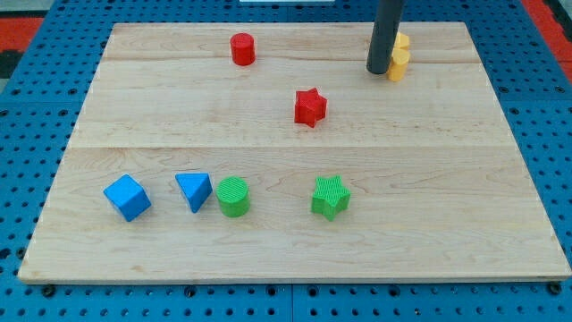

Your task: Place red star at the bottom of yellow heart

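Note:
The red star (310, 106) lies on the wooden board (447, 206), a little above the middle. A yellow block (399, 57) sits near the view's top right, partly hidden by my rod; its shape is hard to make out. My tip (378, 71) rests right against the yellow block's left side. The red star is below and to the left of my tip, well apart from it and from the yellow block.
A red cylinder (242, 48) stands near the top, left of centre. Along the lower part lie a blue cube (127, 197), a blue triangular block (194, 190), a green cylinder (233, 196) and a green star (330, 196).

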Available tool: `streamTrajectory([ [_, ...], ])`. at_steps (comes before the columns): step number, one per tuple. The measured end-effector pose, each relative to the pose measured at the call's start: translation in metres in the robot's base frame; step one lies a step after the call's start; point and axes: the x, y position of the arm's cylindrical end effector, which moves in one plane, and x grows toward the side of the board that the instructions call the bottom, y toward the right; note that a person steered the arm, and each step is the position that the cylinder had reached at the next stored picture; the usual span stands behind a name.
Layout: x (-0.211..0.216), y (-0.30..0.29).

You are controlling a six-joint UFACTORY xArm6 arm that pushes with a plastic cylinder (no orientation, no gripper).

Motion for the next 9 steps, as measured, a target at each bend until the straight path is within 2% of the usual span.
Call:
streamTrajectory([
  [2, 0.03, 0.013],
  [3, 0.097, 0.011],
  [4, 0.151, -0.068],
  [5, 0.131, -0.141],
  [6, 0.084, -0.118],
  [7, 0.069, -0.057],
  [8, 0.077, -0.067],
  [9, 0.066, -0.118],
])
